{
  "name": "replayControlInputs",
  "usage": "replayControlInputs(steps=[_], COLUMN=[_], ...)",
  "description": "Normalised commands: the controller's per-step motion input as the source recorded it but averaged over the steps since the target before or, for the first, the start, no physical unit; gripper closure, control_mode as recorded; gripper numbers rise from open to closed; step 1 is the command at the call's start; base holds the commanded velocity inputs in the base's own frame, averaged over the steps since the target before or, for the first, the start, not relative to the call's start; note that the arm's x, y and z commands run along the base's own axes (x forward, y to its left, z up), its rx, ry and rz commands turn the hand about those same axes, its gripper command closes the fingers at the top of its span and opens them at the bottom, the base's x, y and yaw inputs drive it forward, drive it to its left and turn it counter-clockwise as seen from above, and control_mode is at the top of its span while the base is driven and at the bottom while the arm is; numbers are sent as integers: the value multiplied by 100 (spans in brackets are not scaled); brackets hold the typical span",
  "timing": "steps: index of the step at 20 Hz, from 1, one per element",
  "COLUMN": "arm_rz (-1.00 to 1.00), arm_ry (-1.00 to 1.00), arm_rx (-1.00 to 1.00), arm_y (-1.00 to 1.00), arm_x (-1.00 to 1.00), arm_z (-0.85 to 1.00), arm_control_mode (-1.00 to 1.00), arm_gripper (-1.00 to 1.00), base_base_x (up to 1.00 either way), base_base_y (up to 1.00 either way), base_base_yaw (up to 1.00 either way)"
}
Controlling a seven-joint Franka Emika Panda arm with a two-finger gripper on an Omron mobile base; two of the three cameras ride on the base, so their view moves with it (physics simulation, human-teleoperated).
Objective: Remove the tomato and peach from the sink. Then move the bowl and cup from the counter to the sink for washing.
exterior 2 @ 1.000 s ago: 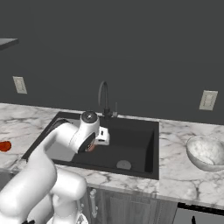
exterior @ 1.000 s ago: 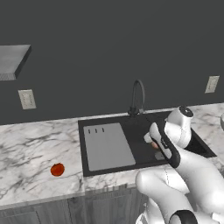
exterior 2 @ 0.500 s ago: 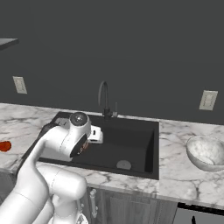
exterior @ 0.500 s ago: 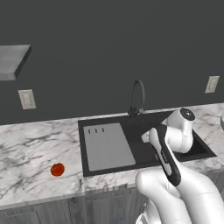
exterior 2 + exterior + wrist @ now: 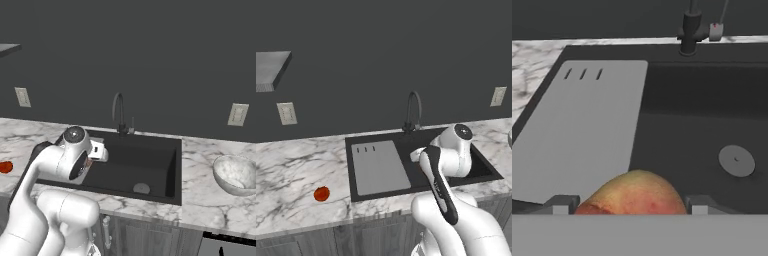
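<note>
Peach (image 5: 633,195) sits right between the two finger tips of the gripper (image 5: 627,205) at 6 o'clock in the hand view, held over the black sink (image 5: 702,125), jaws closed around it.

Counter (image 5: 296,170), white marble, grey-veined: tomato (image 5: 321,193) left of sink (image 5: 483,170); speckled bowl (image 5: 236,173) right of sink; black gooseneck faucet (image 5: 413,110) behind basin.
</note>
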Motion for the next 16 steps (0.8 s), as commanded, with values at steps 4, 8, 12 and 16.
replayControlInputs(steps=[4, 8, 12, 16], arm_rz=[-11, -6, -3, 0], arm_ry=[0, 0, 0, 0], arm_rx=[0, 0, -2, -4], arm_y=[40, 41, 45, 48], arm_x=[0, 0, 1, 5], arm_z=[10, 12, 12, 8], arm_control_mode=[-100, -100, -100, -100], arm_gripper=[100, 100, 100, 100], base_base_x=[0, 0, 0, 0], base_base_y=[0, 0, 0, 0], base_base_yaw=[0, 0, 0, 0])
